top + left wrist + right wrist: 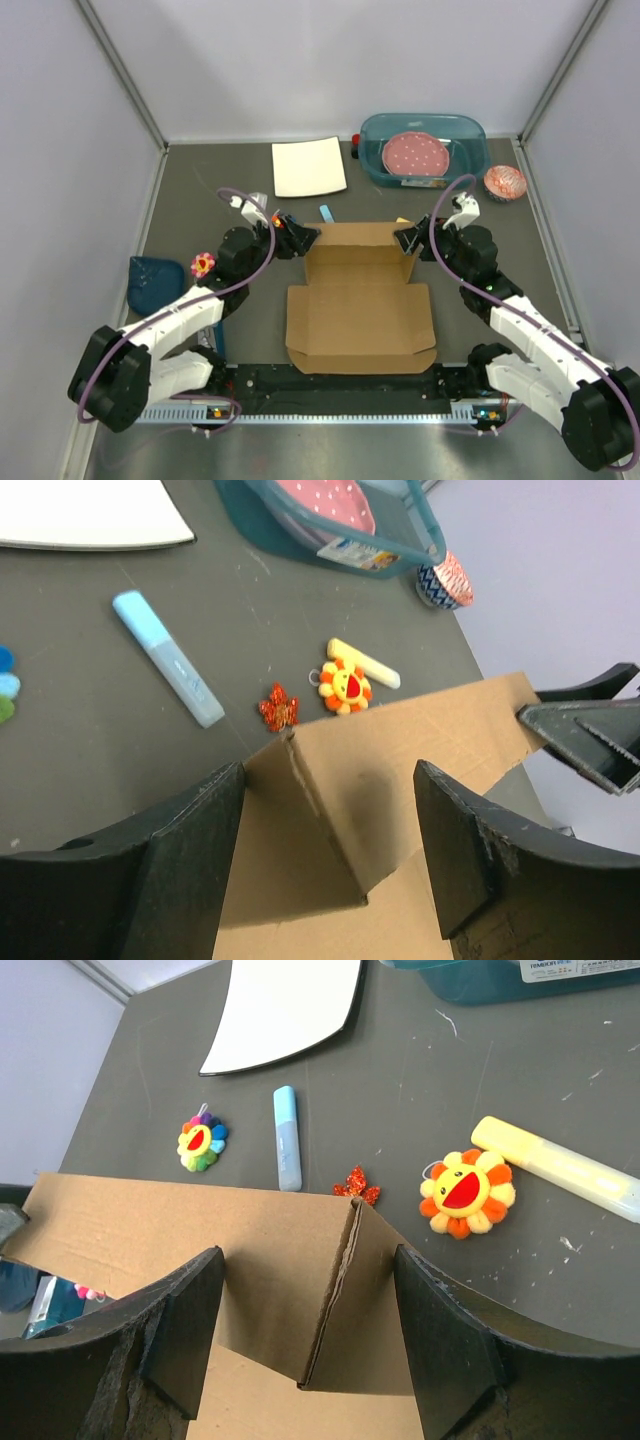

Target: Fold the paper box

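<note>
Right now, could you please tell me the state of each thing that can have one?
paper box: partly folded, far wall raised, near panel flat.
left fingers: open, straddling the wall's left corner.
right fingers: open, straddling its right corner.
teal tub: uncovered, holding a pink plate.
white sheet: lying flat.

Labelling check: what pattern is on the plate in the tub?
The plate is pink with white dots; clearest in top external.

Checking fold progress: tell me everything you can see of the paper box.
The paper box is plain brown corrugated cardboard, partly folded: wide near panel flat on the dark table, far wall raised with corner tabs bent inward. The open left gripper and right gripper each straddle a far corner; contact is unclear.
</note>
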Controlling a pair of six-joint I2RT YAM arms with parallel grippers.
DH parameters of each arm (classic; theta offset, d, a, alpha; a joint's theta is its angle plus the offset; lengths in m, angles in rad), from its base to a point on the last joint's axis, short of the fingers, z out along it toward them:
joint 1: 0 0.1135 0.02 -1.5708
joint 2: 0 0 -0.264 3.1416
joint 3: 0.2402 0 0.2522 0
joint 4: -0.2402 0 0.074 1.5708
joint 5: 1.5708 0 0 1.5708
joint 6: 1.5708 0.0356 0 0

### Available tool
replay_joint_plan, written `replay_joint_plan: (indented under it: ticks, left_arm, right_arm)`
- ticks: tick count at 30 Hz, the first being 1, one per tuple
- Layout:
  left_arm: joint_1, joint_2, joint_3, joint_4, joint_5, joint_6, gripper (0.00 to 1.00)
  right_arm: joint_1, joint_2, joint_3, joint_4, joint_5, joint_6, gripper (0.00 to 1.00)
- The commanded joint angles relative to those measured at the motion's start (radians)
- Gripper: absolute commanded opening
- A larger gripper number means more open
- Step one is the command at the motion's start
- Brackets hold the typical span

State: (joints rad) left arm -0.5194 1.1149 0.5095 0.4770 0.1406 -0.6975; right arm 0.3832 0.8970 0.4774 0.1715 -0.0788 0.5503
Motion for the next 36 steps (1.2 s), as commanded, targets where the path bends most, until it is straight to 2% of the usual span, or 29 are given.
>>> replay_joint_plan:
  ticks: [1,5,7,12,16,25,31,36]
  left_arm:
    - [-0.008,-0.020,-0.066,0.054,0.070,-0.051,0.75]
    - [0.010,-0.070,-0.098,0.106,0.048,-0.102,0.84]
    - [0.015,-0.072,-0.079,0.089,0.060,-0.105,0.84]
    - [0.016,-0.038,-0.051,0.046,0.080,-0.092,0.77]
    - [0.031,-0.012,-0.071,0.099,0.089,-0.120,0.74]
    - [0.093,0.081,-0.011,0.205,0.209,-0.237,0.74]
    - [0.096,0.132,-0.003,0.230,0.255,-0.243,0.71]
    - [0.096,0.158,-0.031,0.224,0.258,-0.212,0.62]
  right_arm:
    - [-0.007,0.008,-0.026,-0.083,0.004,-0.030,0.67]
    - [-0.006,0.011,-0.022,-0.084,0.004,-0.030,0.67]
    - [-0.006,0.010,-0.022,-0.086,0.004,-0.032,0.67]
    - [-0.006,0.010,-0.026,-0.083,0.002,-0.029,0.67]
    - [-0.006,0.002,-0.033,-0.087,0.001,-0.030,0.67]
    - [-0.006,-0.004,-0.031,-0.095,-0.001,-0.032,0.66]
    - [-0.006,-0.021,-0.031,-0.109,0.002,-0.033,0.66]
    - [-0.006,-0.029,-0.031,-0.118,0.004,-0.032,0.67]
